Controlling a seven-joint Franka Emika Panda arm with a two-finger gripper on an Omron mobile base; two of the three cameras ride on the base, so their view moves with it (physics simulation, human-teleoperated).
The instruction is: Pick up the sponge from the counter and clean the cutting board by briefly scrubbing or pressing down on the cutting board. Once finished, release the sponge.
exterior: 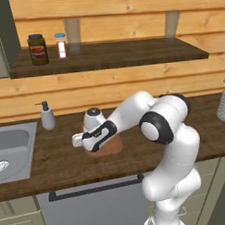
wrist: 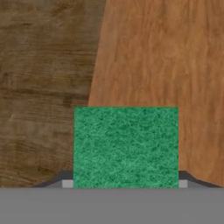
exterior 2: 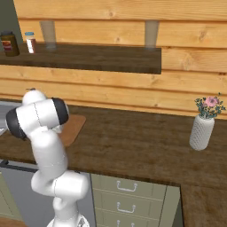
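Note:
The green sponge (wrist: 126, 146) lies flat on the left edge of the cutting board (wrist: 166, 57), a light reddish-brown wooden slab on the dark counter (wrist: 43, 65). My gripper (wrist: 125, 183) points straight down at it, a fingertip (wrist: 68, 183) against each side of the sponge, so it is shut on the sponge. In the left base view the arm bends low over the cutting board (exterior: 111, 146) and hides most of it. From the right base view a corner of the cutting board (exterior 2: 73, 126) shows behind the arm.
A steel sink (exterior: 9, 153) is set in the counter at the left, with a soap dispenser (exterior: 47, 116) behind it. A white vase (exterior 2: 203, 128) of flowers stands at the far right. The wall shelf above holds a jar (exterior: 37, 49) and a shaker (exterior: 61, 45).

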